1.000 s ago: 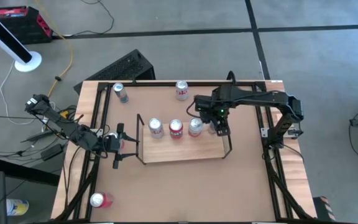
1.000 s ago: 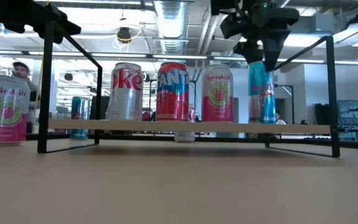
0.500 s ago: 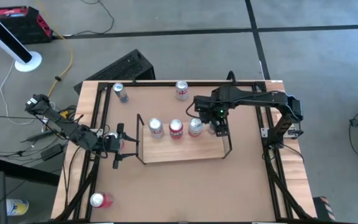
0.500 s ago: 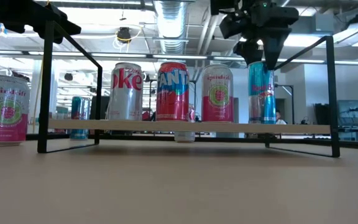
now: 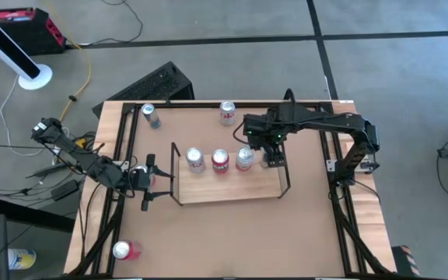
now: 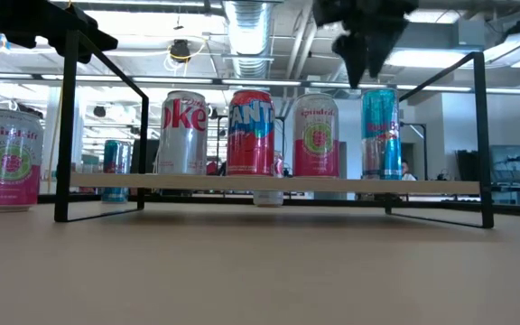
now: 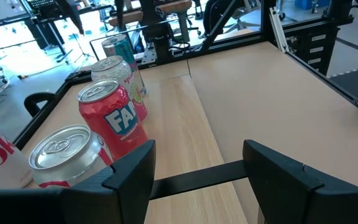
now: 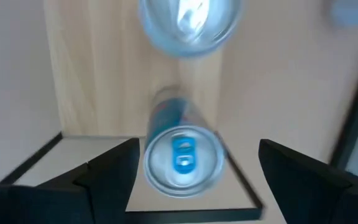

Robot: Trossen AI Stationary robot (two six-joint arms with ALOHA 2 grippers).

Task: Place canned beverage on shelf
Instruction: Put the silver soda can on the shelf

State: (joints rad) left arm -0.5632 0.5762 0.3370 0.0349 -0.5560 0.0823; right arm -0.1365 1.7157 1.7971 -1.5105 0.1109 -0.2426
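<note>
The shelf is a light-wood board with black wire ends, seen edge-on in the low view. Four cans stand on their bases in a row on it: a Diet Coke, a red Fanta, a pink Spindrift and a slim blue can. My right gripper hangs open, pointing down, just above the blue can's top and clear of it. My left gripper stands open at the shelf's left end, its fingers short of the wire upright.
Loose cans stand on the table: a blue-silver one at the far left, a pink-white one at the far middle, and a Spindrift at the near left corner. Black rails run along the table's sides.
My right gripper has gone straight up from around the blue can's upper part to clear above its top. The blue can stays upright on the shelf's right end.
</note>
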